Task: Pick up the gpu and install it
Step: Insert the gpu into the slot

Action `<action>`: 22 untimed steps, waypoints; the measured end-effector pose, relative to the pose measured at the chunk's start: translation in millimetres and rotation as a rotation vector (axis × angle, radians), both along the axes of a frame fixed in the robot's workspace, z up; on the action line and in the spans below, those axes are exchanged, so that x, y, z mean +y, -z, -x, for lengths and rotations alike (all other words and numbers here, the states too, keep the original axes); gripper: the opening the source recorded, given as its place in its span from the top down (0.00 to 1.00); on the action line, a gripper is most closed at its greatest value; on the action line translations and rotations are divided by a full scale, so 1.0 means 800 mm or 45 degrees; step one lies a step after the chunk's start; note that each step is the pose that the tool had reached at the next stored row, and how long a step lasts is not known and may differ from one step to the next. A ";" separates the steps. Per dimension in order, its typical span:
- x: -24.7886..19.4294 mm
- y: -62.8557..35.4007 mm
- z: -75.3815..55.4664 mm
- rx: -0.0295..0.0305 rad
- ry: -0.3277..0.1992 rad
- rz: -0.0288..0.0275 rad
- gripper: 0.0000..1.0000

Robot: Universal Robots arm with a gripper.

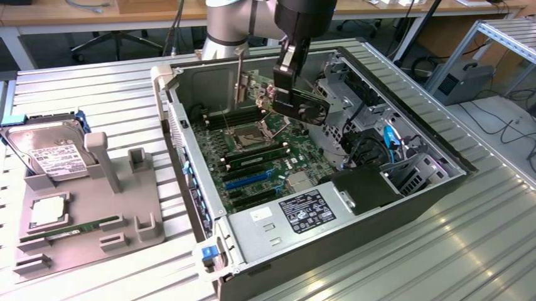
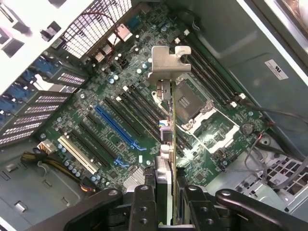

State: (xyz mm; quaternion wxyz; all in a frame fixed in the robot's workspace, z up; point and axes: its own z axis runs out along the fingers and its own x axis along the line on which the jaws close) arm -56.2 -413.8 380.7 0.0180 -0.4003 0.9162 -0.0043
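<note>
In the exterior view, upper centre, you see the gripper (image 1: pixel 285 86) clamped on the gpu (image 1: pixel 305 105), tilted above the motherboard (image 1: pixel 251 160) inside the open case (image 1: pixel 402 216). In the wrist view, your gripper (image 2: pixel 166 195) pinches the gpu (image 2: pixel 167 134) edge-on over the motherboard (image 2: pixel 120 127).

light: bright, even, from above | glare: sheen on ribbed worktop (image 1: pixel 469 251), gpu (image 2: pixel 168 65) bracket washed pale in wrist view | shadow: soft, deepest inside case (image 1: pixel 402 213)
</note>
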 end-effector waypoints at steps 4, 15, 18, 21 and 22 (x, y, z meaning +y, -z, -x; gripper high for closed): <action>0.0000 0.000 0.000 0.0000 -0.044 0.0000 0.73; 0.0000 0.000 0.000 0.0000 -0.159 0.0000 0.73; 0.0000 0.000 0.000 0.0000 -0.191 0.0000 0.73; 0.0000 0.000 0.000 -0.0001 -0.222 0.0000 0.73; 0.0000 0.000 0.000 -0.0001 -0.233 0.0000 0.73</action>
